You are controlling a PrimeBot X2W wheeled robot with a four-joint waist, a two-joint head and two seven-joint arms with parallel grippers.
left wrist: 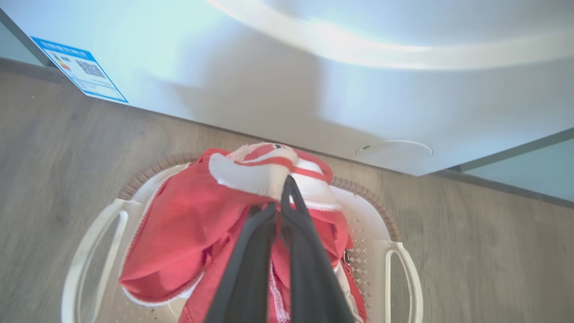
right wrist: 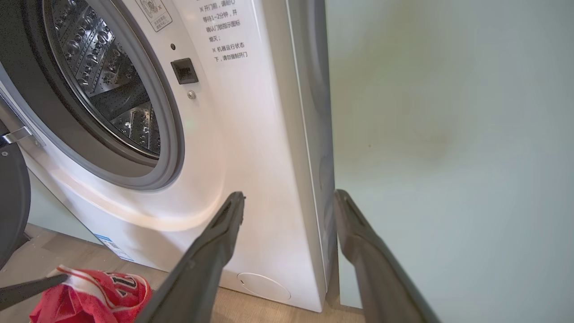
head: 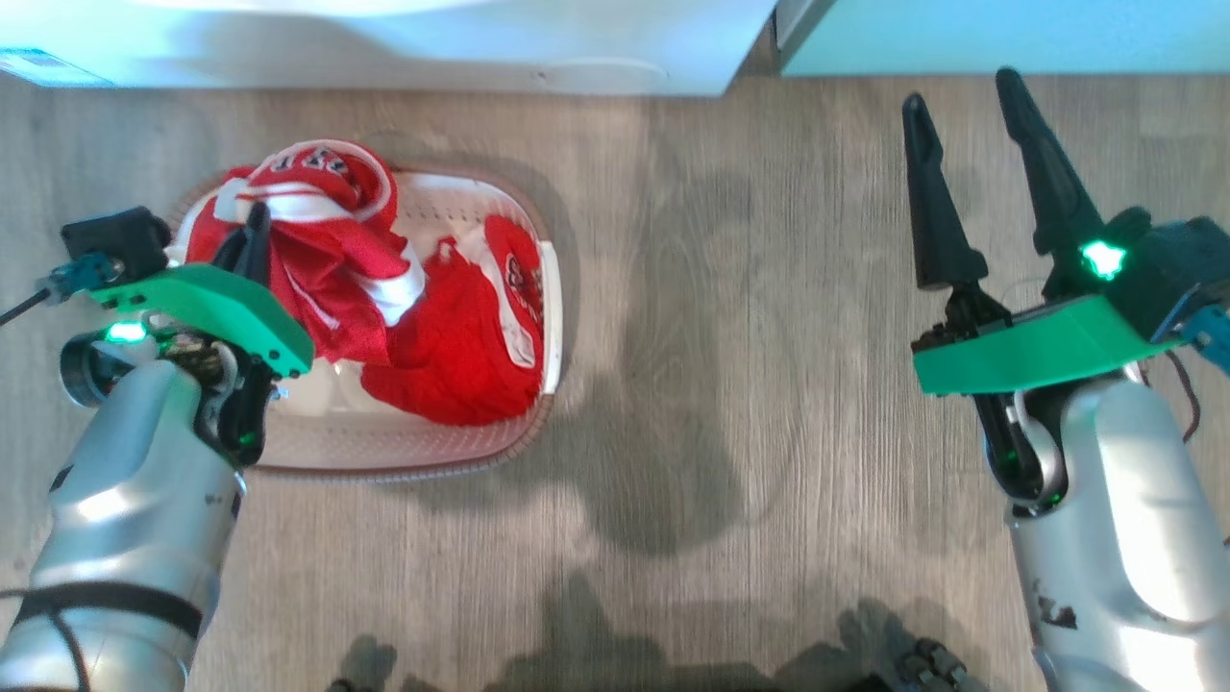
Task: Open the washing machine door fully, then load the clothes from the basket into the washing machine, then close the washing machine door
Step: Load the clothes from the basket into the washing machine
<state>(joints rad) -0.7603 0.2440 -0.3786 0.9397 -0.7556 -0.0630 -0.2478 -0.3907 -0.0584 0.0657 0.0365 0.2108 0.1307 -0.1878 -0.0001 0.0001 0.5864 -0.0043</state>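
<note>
The washing machine door [right wrist: 11, 197] is open. The left hand [left wrist: 280, 195] pinches the clothes [head: 384, 298] at the basket [head: 550, 317]. The right hand [head: 971, 115] is spread and empty. Loading and closing are left.

So the basket [head: 404, 459] sits on the wood floor [head: 721, 384], right in front of the washing machine [head: 432, 48]'s white base. The clothes [head: 384, 288] are bunched up in it, red with white stripes and heaped over the left rim. The left claw [head: 256, 226] is pinched together in that fabric near the top of the pile. The right claw [head: 961, 91] is well off to the right over bare floor, fingers spread apart, tips pointing toward the pale green cabinet [head: 1009, 34].
</note>
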